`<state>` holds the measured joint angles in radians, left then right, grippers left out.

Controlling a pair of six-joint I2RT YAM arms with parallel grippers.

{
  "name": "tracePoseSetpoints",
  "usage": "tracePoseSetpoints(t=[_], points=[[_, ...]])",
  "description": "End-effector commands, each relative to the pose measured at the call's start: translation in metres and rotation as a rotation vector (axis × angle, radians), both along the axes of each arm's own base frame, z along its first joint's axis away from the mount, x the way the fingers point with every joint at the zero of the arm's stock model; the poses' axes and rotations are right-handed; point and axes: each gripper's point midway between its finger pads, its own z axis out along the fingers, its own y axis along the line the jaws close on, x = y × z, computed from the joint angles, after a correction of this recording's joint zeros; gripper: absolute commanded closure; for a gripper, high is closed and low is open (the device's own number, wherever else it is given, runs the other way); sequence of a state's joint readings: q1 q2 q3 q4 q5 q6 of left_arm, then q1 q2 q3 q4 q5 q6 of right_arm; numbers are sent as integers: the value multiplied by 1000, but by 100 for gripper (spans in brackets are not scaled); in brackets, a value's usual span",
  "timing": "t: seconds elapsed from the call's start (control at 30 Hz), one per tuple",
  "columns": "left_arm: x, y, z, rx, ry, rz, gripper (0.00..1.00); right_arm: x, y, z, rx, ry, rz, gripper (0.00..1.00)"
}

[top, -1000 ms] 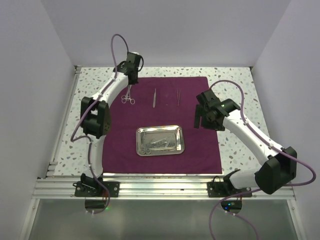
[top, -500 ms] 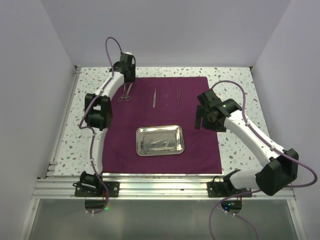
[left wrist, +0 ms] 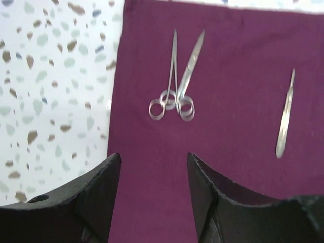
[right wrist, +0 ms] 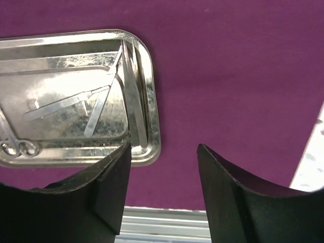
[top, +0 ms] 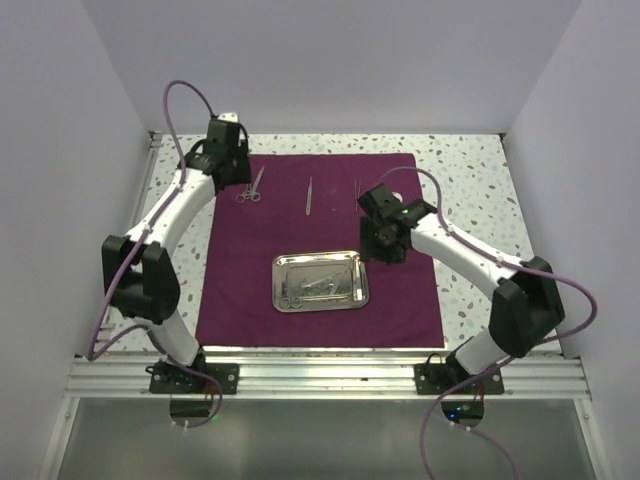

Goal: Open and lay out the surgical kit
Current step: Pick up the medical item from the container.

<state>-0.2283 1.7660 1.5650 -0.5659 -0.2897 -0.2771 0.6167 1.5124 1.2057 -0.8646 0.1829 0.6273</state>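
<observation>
The surgical kit lies opened out. Its maroon cloth is spread flat with the shiny steel tray in the middle. In the right wrist view the tray holds thin silver instruments. Scissors lie on the cloth's far left part, and a slim instrument lies to their right. My left gripper hovers just short of the scissors, open and empty. My right gripper hangs over the cloth by the tray's right end, open and empty.
Another thin instrument lies on the cloth just behind the right arm. The slim instrument also shows at the right of the left wrist view. Speckled tabletop surrounds the cloth. A metal rail runs along the near edge.
The left gripper let go of the scissors, which now lie on the cloth, and drew back to the left. The right arm swung left toward the tray, its jaws narrower.
</observation>
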Motion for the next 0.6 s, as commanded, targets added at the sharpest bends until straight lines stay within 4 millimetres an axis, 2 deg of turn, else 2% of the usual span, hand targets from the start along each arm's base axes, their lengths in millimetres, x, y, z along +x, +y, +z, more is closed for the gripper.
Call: tracePoseSetpoints(t=[0.0,0.03,0.1,0.13,0.17,0.23,0.27,0.37,0.57], points=[[-49,-12,-22,-32,87,-27,43,22,28,-7,66,-25,5,43],[-59,-11,-13,-34,73,-28,43,28,32,-21,48,-2,8,44],[-74,-11,-12,-27,77,-37,44,38,37,-28,21,5,12,45],[-85,-6,-11,-20,77,-33,44,46,42,-24,22,-5,13,47],[-89,-4,-10,-15,77,-36,44,50,42,-38,-6,18,11,48],[-100,3,-7,9,77,-29,44,60,48,-38,-11,12,13,51],[-103,5,-6,17,79,-32,44,61,50,-48,-24,31,15,52],[-109,11,2,35,62,-28,44,67,54,-57,-33,47,11,55],[-114,9,5,21,57,-35,45,68,52,-68,-59,66,3,63]])
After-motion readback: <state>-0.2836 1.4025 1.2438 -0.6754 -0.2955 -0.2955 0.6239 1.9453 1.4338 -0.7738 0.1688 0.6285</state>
